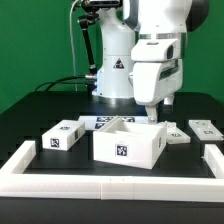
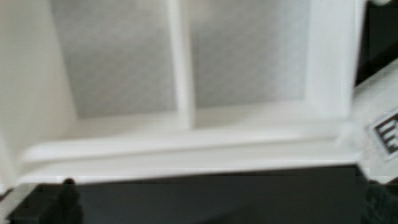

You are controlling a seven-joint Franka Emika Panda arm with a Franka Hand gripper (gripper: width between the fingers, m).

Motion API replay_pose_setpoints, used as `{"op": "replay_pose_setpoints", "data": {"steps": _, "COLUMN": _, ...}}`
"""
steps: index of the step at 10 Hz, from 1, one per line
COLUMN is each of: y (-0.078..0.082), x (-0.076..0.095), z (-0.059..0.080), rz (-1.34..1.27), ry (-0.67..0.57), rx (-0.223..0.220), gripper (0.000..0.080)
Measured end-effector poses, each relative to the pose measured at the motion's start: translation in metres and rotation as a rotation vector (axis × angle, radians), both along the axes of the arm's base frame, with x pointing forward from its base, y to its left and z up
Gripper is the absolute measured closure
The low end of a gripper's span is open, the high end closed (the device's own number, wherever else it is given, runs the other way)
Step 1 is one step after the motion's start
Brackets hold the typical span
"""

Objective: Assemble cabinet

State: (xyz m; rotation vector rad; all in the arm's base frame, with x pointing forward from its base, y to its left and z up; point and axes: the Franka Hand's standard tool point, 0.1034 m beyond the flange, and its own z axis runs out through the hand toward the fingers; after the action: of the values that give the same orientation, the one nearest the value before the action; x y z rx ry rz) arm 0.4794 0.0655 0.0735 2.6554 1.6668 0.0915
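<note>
1. The cabinet (image 1: 128,143) is sitting on the black table (image 1: 40,110), near the middle and a little toward the exterior view's right, with its open side facing up and a square tag showing on its front face.
2. The arm (image 1: 150,40) is reaching down from above, and the gripper (image 1: 152,113) is hanging at the cabinet's far right corner, right at the rim.
3. The jaws are released. The exterior view is showing one finger as a light post at the rim and the other as a dark patch behind it, and the wrist view is catching just one dark finger (image 2: 48,203) over the table.
4. The wrist view is looking into the cabinet (image 2: 180,60). An upright divider is splitting the inside into two compartments, and a ledge is running across below them.
5. A tagged white piece (image 2: 381,135) is showing in the wrist view just beside the cabinet's outer wall. Which part it is I cannot tell.
6. A small tagged block (image 1: 62,136) is lying to the exterior view's left of the cabinet, apart from it.
7. Two flat tagged pieces (image 1: 192,131) are lying to the exterior view's right, the nearer one just beside the cabinet.
8. The marker board (image 1: 100,122) is lying behind the cabinet.
9. The rail (image 1: 100,183) is running along the table's front and up both sides.
</note>
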Motion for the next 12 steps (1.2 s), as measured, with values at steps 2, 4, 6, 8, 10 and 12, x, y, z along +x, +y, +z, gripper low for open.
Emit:
{"op": "replay_pose_setpoints", "data": {"steps": 2, "y": -0.003, "x": -0.016, "z": -0.006, "rz": -0.002, "ry": 0.016, "rx": -0.002, "gripper": 0.0001}}
{"op": "replay_pose_setpoints", "data": {"steps": 4, "y": -0.003, "x": -0.016, "z": -0.006, "rz": -0.002, "ry": 0.016, "rx": -0.002, "gripper": 0.0001}}
{"op": "replay_pose_setpoints", "data": {"steps": 6, "y": -0.002, "x": -0.020, "z": -0.013, "rz": -0.001, "ry": 0.015, "rx": 0.002, "gripper": 0.0001}}
{"op": "replay_pose_setpoints", "data": {"steps": 8, "y": -0.003, "x": -0.042, "z": -0.025, "rz": 0.001, "ry": 0.020, "rx": 0.006, "gripper": 0.0001}}
{"op": "replay_pose_setpoints", "data": {"steps": 10, "y": -0.003, "x": -0.049, "z": -0.032, "rz": 0.000, "ry": 0.039, "rx": 0.006, "gripper": 0.0001}}
{"op": "replay_pose_setpoints", "data": {"steps": 12, "y": -0.002, "x": -0.052, "z": -0.043, "rz": -0.002, "ry": 0.048, "rx": 0.011, "gripper": 0.0001}}
